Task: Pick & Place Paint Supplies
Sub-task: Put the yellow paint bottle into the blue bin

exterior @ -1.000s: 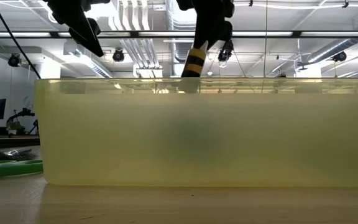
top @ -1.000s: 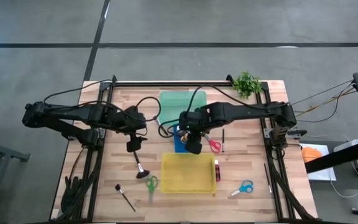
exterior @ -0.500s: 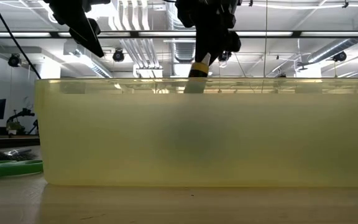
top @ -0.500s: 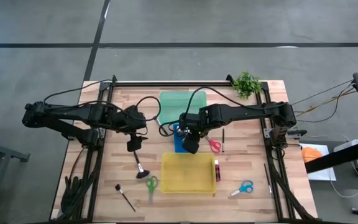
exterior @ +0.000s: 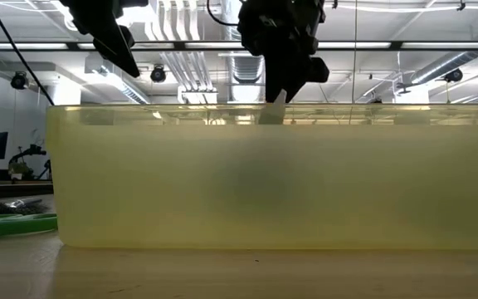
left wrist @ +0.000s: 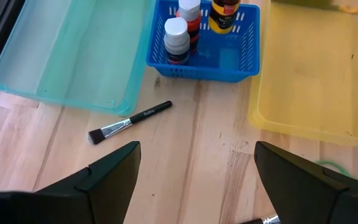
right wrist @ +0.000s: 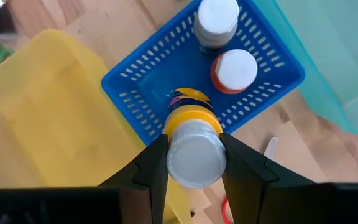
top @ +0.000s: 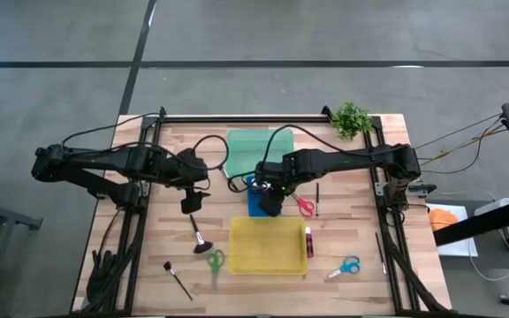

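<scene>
My right gripper [top: 272, 205] [right wrist: 194, 158] is shut on a yellow paint bottle [right wrist: 190, 107] with a white cap, over the blue basket [right wrist: 143, 81] [top: 254, 201]. The bottle [left wrist: 224, 11] reaches down between the basket's walls. Two white-capped bottles, one dark [right wrist: 216, 18] and one red [right wrist: 234, 70], stand in the basket. My left gripper [top: 190, 203] [left wrist: 197, 149] hangs open above the bare wood to the basket's left. A black-handled brush [left wrist: 129, 122] lies on the table beneath it. My right gripper pinches the bottle's white cap [right wrist: 180, 160] between its two fingers [right wrist: 155, 167], coming from above and pointing steeply down. The bottle hangs upright below the fingers, its lower end inside the blue basket. I cannot tell if it touches the basket's floor.
The yellow tray [top: 268, 246] lies near the basket and fills the low view [exterior: 272, 174]; the green tray [top: 256, 150] lies beyond. Loose on the wood: three brushes [top: 198, 233] [top: 178, 279], green scissors [top: 216, 261], red scissors [top: 305, 206], blue scissors [top: 347, 266], a magenta bottle [top: 308, 240]. A plant [top: 350, 117] stands far right.
My right gripper has gone down with the yellow bottle and rolled about its own axis. In the low view the bottle has sunk from above the yellow tray's rim to mostly behind it. The gripper has kept its hold.
</scene>
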Available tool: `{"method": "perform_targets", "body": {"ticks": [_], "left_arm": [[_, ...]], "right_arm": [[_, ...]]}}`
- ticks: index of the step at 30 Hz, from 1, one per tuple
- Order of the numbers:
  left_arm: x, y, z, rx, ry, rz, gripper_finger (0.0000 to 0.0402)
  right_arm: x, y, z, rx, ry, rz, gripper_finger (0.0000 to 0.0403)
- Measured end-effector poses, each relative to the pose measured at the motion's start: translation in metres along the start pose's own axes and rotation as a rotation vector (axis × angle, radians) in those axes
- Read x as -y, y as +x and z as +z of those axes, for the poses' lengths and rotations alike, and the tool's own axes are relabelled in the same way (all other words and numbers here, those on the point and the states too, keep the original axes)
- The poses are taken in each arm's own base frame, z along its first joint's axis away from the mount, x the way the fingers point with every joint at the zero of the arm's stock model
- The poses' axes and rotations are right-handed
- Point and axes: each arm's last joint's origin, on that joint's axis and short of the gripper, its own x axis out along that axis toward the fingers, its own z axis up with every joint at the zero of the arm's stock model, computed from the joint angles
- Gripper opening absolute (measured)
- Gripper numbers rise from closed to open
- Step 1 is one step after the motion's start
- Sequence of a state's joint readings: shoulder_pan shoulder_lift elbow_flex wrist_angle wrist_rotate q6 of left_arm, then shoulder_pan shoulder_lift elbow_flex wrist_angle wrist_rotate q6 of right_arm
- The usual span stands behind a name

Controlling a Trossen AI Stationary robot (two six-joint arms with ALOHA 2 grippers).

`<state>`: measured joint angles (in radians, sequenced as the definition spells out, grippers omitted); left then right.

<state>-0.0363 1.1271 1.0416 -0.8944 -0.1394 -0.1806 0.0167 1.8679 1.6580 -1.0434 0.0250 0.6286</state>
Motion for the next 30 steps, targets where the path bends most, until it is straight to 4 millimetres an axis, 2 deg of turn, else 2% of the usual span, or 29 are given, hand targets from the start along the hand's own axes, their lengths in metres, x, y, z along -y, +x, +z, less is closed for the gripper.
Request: {"method": "perform_targets", "body": {"ticks": [3,8,16,22,30], "left_arm": [[-0.001,0.000,0.000,0.003,-0.004,0.002,0.0326],[-0.003,0.000,0.001,0.006,-0.011,0.006,0.0326],[-0.003,0.001,0.001,0.009,-0.015,0.007,0.0326],[-0.003,0.001,0.001,0.009,-0.016,0.006,0.0326],[-0.003,0.001,0.001,0.009,-0.017,0.006,0.0326]], "right_arm": [[0.000,0.003,0.000,0.007,0.006,0.005,0.0113],[-0.001,0.026,0.001,-0.055,0.016,-0.022,0.0113],[-0.017,0.045,0.013,-0.101,-0.040,-0.079,0.0113],[-0.022,0.060,0.019,-0.137,-0.084,-0.112,0.0113],[-0.027,0.060,0.026,-0.134,-0.125,-0.112,0.0113]]}}
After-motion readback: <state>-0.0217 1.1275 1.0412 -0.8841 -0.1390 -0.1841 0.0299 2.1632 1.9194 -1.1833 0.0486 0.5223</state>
